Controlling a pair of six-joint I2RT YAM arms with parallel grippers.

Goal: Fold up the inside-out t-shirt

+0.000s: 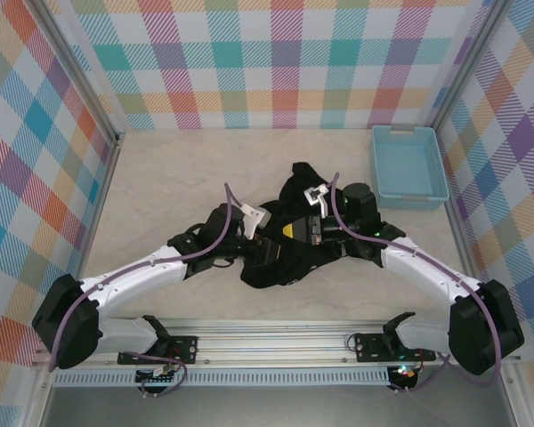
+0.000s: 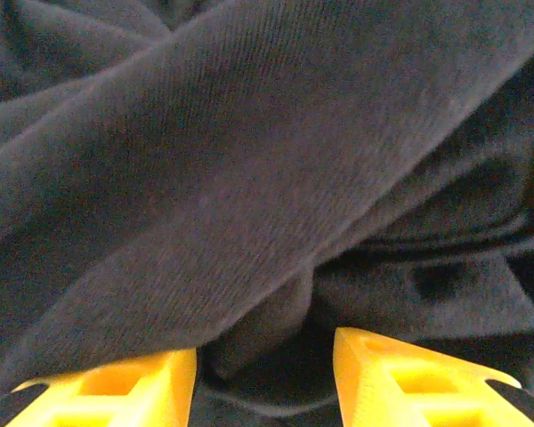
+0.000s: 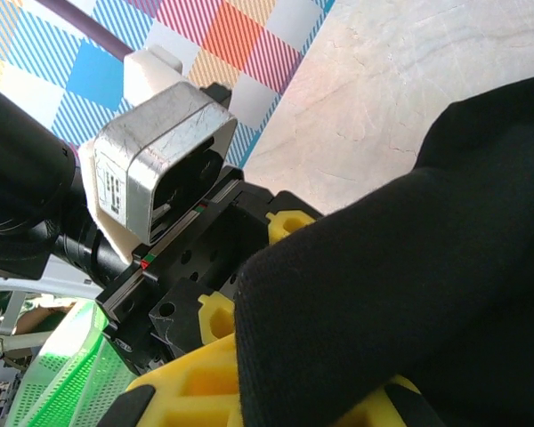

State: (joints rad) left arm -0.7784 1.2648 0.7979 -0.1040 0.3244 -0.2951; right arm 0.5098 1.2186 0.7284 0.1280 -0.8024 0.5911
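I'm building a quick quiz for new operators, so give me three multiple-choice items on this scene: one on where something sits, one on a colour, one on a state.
1. Where does the basket stand?
A. at the near left corner
B. at the far right of the table
C. at the middle of the near edge

2. What colour are the fingers in the left wrist view?
A. yellow
B. red
C. green

3. How does the t-shirt lie?
A. spread out flat
B. bunched in a heap mid-table
C. draped over the basket

Answers:
1 B, the light-blue basket stands by the far right side, apart from the cloth.
2 A, both fingers show yellow against the black cloth.
3 B, the t-shirt is a crumpled, creased heap in the middle of the table.
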